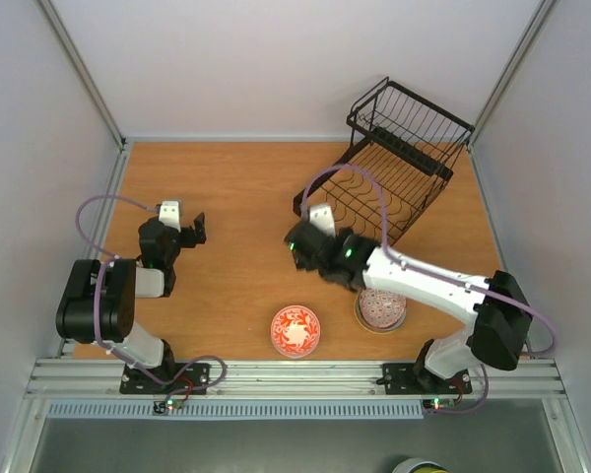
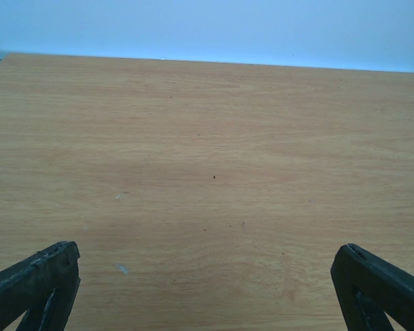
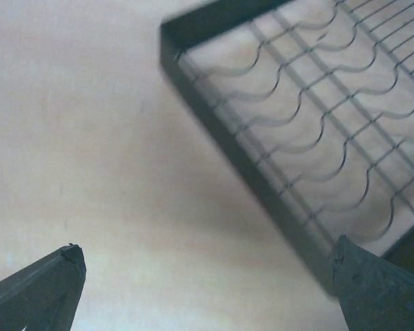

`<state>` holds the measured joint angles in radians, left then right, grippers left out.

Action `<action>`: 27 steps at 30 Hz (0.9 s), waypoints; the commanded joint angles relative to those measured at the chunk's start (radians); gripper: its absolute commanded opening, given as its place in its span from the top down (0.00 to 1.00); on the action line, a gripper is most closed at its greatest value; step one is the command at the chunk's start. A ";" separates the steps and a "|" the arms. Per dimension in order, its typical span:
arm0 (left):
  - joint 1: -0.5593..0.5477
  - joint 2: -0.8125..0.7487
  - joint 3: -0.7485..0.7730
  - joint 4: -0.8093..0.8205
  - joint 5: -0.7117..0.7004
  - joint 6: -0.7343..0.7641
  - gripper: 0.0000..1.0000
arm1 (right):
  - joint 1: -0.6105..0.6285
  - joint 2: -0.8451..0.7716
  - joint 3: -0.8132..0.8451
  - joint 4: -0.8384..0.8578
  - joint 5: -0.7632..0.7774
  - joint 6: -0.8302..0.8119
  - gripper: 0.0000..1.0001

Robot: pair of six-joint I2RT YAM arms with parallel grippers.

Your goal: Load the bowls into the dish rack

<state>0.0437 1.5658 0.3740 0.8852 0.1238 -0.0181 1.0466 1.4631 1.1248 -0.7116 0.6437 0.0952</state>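
Pale walls (image 1: 276, 69) enclose wooden table (image 1: 236, 187); left end effector (image 2: 207, 246), right end effector (image 3: 207, 245) gape wide.

Wooden table (image 1: 246, 187), pale walls (image 1: 276, 59)

The overhead camera looks steeply down from above the near edge, taking in the whole desk (image 1: 236, 187) from afar. The left wrist camera sits low and close, facing across bare wood to a desk edge and wall, its fingers (image 2: 34, 286) at the bottom corners. The right wrist camera hangs close over one corner of the dish rack (image 3: 217, 123), which the overhead view shares
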 commanded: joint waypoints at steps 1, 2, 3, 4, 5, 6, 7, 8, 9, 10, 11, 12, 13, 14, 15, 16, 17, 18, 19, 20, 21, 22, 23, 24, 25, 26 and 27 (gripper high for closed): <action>-0.003 -0.002 0.022 0.034 -0.002 0.014 0.00 | -0.209 0.050 0.167 0.124 -0.251 -0.155 0.02; -0.003 -0.002 0.022 0.034 -0.002 0.014 0.01 | -0.237 0.088 0.218 0.121 -0.279 -0.172 0.02; -0.004 -0.001 0.022 0.034 -0.003 0.015 0.01 | -0.258 0.140 0.274 0.108 -0.292 -0.193 0.02; -0.004 -0.001 0.022 0.033 -0.004 0.014 0.01 | -0.276 0.188 0.339 0.091 -0.304 -0.213 0.02; -0.003 -0.002 0.022 0.033 -0.003 0.014 0.01 | -0.291 0.244 0.397 0.077 -0.319 -0.232 0.02; -0.002 -0.002 0.022 0.034 -0.004 0.015 0.01 | -0.302 0.298 0.458 0.067 -0.336 -0.256 0.02; -0.004 -0.001 0.022 0.034 -0.004 0.014 0.01 | -0.315 0.345 0.512 0.057 -0.357 -0.270 0.02; -0.004 -0.002 0.021 0.034 -0.004 0.014 0.01 | -0.326 0.396 0.563 0.049 -0.378 -0.278 0.02; -0.003 -0.002 0.022 0.034 -0.004 0.014 0.01 | -0.338 0.444 0.617 0.035 -0.393 -0.283 0.02; -0.002 -0.003 0.022 0.034 -0.003 0.014 0.01 | -0.348 0.491 0.664 0.018 -0.399 -0.284 0.02; -0.003 -0.002 0.021 0.034 -0.004 0.014 0.01 | -0.358 0.536 0.713 0.000 -0.404 -0.283 0.02; -0.002 -0.002 0.022 0.035 -0.003 0.014 0.01 | -0.369 0.575 0.750 -0.014 -0.410 -0.280 0.02; -0.004 -0.001 0.022 0.035 -0.003 0.014 0.01 | -0.379 0.611 0.778 -0.022 -0.418 -0.276 0.02; -0.003 -0.001 0.022 0.034 -0.003 0.014 0.01 | -0.389 0.641 0.801 -0.028 -0.424 -0.272 0.02; -0.002 -0.001 0.022 0.035 -0.003 0.014 0.01 | -0.400 0.666 0.817 -0.033 -0.431 -0.264 0.02; -0.003 -0.002 0.022 0.035 -0.003 0.014 0.01 | -0.412 0.689 0.828 -0.037 -0.437 -0.257 0.02; -0.003 -0.001 0.022 0.034 -0.003 0.014 0.01 | -0.419 0.703 0.834 -0.039 -0.438 -0.250 0.02; -0.003 -0.002 0.022 0.034 -0.004 0.014 0.01 | -0.424 0.714 0.832 -0.034 -0.446 -0.247 0.02; -0.003 -0.002 0.022 0.034 -0.004 0.014 0.01 | -0.427 0.722 0.828 -0.023 -0.460 -0.246 0.02; -0.003 -0.002 0.023 0.034 -0.004 0.015 0.01 | -0.430 0.730 0.827 -0.017 -0.471 -0.245 0.02; -0.002 -0.001 0.023 0.034 -0.004 0.014 0.01 | -0.430 0.745 0.832 -0.016 -0.480 -0.244 0.02; -0.003 -0.002 0.023 0.034 -0.004 0.014 0.01 | -0.430 0.756 0.839 -0.014 -0.488 -0.245 0.02; -0.002 -0.002 0.023 0.034 -0.004 0.014 0.01 | -0.430 0.768 0.844 -0.012 -0.499 -0.245 0.02; -0.002 -0.002 0.023 0.034 -0.004 0.015 0.00 | -0.430 0.780 0.850 -0.010 -0.510 -0.246 0.02; -0.004 -0.002 0.023 0.034 -0.004 0.014 0.01 | -0.430 0.794 0.857 -0.008 -0.521 -0.246 0.02; -0.003 -0.002 0.023 0.034 -0.004 0.014 0.01 | -0.430 0.810 0.867 -0.008 -0.535 -0.244 0.02; -0.003 -0.002 0.023 0.034 -0.004 0.014 0.01 | -0.430 0.824 0.879 -0.010 -0.550 -0.242 0.02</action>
<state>0.0437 1.5658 0.3763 0.8848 0.1238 -0.0177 0.6079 2.2395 1.9419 -0.7227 0.1658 -0.1539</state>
